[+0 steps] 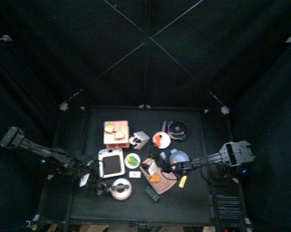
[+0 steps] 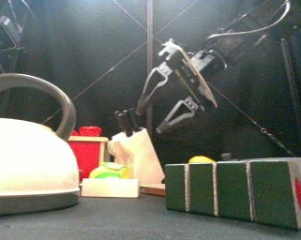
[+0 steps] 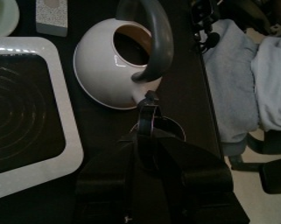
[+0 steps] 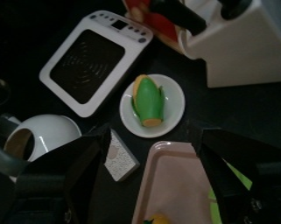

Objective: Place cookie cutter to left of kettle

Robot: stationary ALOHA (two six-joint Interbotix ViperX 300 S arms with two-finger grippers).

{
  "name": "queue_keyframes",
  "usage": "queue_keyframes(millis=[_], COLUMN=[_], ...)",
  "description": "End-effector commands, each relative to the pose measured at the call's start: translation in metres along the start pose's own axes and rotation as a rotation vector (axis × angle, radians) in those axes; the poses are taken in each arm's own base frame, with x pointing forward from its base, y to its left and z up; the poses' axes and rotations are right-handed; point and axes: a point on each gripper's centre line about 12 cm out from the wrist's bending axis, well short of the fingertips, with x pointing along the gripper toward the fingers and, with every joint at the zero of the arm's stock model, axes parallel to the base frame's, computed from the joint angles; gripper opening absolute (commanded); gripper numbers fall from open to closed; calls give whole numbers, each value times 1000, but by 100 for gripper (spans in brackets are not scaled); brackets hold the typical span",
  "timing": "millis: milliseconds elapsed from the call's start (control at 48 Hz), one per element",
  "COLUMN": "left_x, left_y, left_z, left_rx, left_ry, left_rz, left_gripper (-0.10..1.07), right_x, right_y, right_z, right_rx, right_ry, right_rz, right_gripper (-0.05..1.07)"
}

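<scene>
item: right gripper (image 4: 154, 175), jaws released, you are hovering near pink tray; descending crooked is risking clipping corn plate (image 4: 154, 105).

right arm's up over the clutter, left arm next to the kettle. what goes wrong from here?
1. The right gripper, jaws open, hangs over a tight cluster: the plate of corn, the pink tray and a pale wedge-shaped piece. Coming down, a jaw may clip the plate or tray.
2. The left gripper sits close beside the kettle. Placing anything on that side might bring the arms together or nudge the kettle.
</scene>
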Motion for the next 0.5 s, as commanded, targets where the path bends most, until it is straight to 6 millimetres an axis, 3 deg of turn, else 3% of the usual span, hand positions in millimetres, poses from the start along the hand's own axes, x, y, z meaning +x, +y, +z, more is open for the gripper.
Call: queue_keyframes(millis=[0,208,479], left_x=[6,13,17], left_y=[-6,-10,-1], left_z=[5,0,-15], left_rx=[6,-11,-35], left_ry=[-14,-16,21], left_rz=[-11,-24,2], left_gripper=[61,61,63], right_x=[-23,-46,-48], right_y=[5,-2,-9], right_z=[23,29,25], right_rx=[-23,-71,-79], right_ry=[-70,-115,-118], right_rz=[54,84,65], right_gripper=[99,99,99])
